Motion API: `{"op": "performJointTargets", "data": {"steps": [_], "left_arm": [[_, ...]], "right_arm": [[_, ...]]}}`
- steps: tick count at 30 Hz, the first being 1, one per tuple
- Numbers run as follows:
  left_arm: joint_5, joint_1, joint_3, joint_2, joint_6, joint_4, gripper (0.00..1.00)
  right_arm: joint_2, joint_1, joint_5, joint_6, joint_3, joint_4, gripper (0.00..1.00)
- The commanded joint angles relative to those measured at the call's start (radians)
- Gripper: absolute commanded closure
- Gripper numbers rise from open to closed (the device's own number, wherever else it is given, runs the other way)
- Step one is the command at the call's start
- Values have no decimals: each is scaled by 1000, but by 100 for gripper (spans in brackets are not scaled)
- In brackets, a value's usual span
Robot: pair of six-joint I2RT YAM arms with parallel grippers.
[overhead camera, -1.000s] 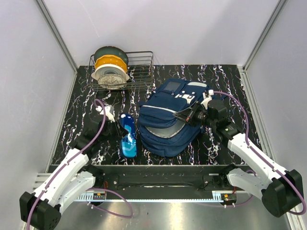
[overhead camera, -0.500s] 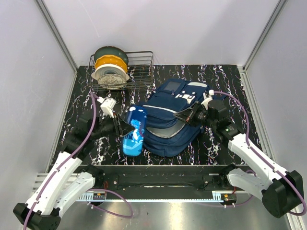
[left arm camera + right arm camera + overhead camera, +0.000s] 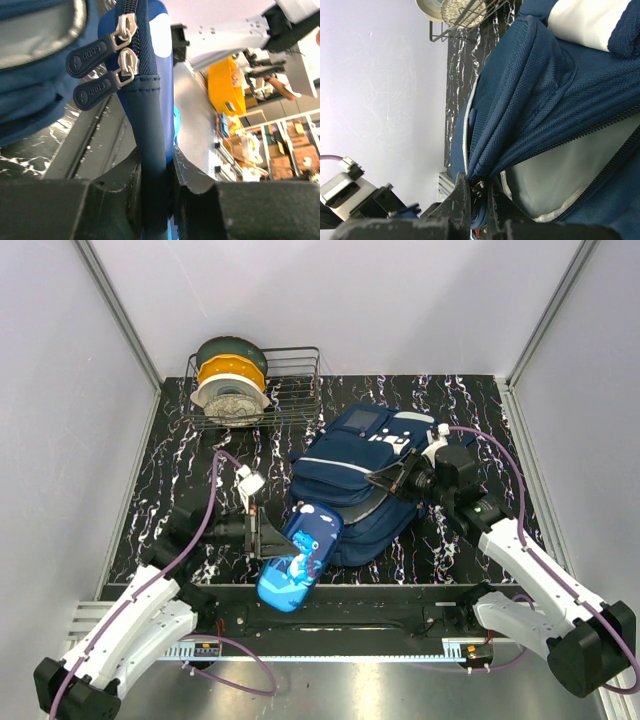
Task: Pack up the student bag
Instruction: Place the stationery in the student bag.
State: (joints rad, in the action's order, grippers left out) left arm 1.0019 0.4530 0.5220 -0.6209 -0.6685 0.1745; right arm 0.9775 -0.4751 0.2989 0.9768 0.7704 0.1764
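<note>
The left gripper [image 3: 156, 172] squeezes a blue zip-up pencil case [image 3: 298, 558], I think mostly above the near part of the black marbled table [image 3: 175, 465]. It hides a near corner of the big navy blue fabric backpack [image 3: 350, 465], mid-table. The right gripper [image 3: 392, 480] pinches its open rim. Left of it lies bare table.

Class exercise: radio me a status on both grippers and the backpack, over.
Left gripper shut on blue pencil case, at bag's near edge. Right gripper pinching student bag rim, lining showing. No obstruction seen.
</note>
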Motion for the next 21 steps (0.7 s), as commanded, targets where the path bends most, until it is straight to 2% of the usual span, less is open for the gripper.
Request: {"op": "performJointTargets", "data": {"steps": [1,5,8,10,12,13,14,17,21], "left_arm": [[116,70,-17,9,-74,-171,94],[84,128,-49,-19,-88,-171,92],[46,162,-79,-71,-108,-231,92],[-28,164,-89,-105,-147,-257,94],[-48,167,-117,-190,-228,-427,94],[-54,170,-128,-257,-323,-593,94],[-66,171,-140,-290,-359,-651,94],[-149,173,-100,-391,-381,-704,94],[-175,182,-57,-491,-405,-766,94]], "right_arm": [[-2,-5,-11,-3,59,-258,98],[6,-5,-36,-49,110,-209,98],[-14,-5,-66,-82,131,-181,98],[-26,-7,-73,-104,142,-140,98],[-34,-5,-72,-110,152,-130,98],[-40,-5,-66,-115,150,-132,98],[-45,-5,-61,-113,147,-133,98],[-59,-7,-41,-113,135,-149,98],[-83,-7,-29,-113,122,-152,98]]}}
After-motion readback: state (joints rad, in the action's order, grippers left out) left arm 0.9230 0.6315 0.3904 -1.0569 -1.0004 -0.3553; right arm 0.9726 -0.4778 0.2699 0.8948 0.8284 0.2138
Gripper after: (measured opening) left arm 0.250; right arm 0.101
